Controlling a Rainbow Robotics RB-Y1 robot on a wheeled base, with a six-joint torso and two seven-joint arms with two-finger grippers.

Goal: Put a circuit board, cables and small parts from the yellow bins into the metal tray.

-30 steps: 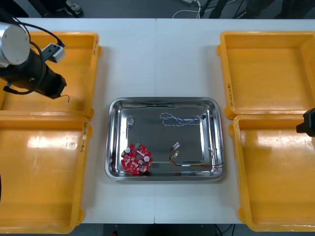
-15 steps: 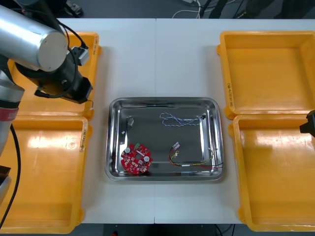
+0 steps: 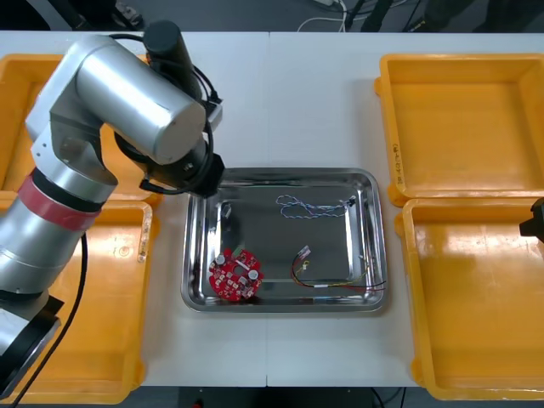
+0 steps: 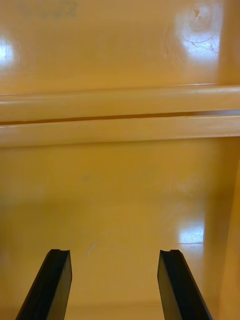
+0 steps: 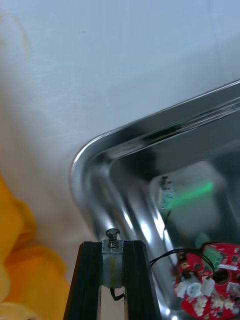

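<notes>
The left tool (image 5: 113, 246) has swung off the bin (image 3: 21, 110) left of the tray (image 3: 285, 174). A second ago it hung over that bin. Now it sits at the tray's far-left corner, just above the rim. Its fingers are narrow, pinched on a small metal part (image 5: 112, 235) whose head pokes up between them, with a thin black wire trailing below.

The pick looks done and the carry nearly so. The part is over the tray's edge rather than well inside it, so I judge it needs a little more travel inward before letting go, or the part may land on the rim or the tabletop.

Nothing inside the tray has shifted. The board (image 3: 235, 274) lies at its near-left, the blue-white cable (image 3: 310, 206) toward its far side, the red-yellow cable (image 3: 336, 276) at its near-right, and another part (image 3: 224, 208) just inside the corner.

The right tool (image 4: 114, 260) waits wide and empty over the bins right of the tray.
</notes>
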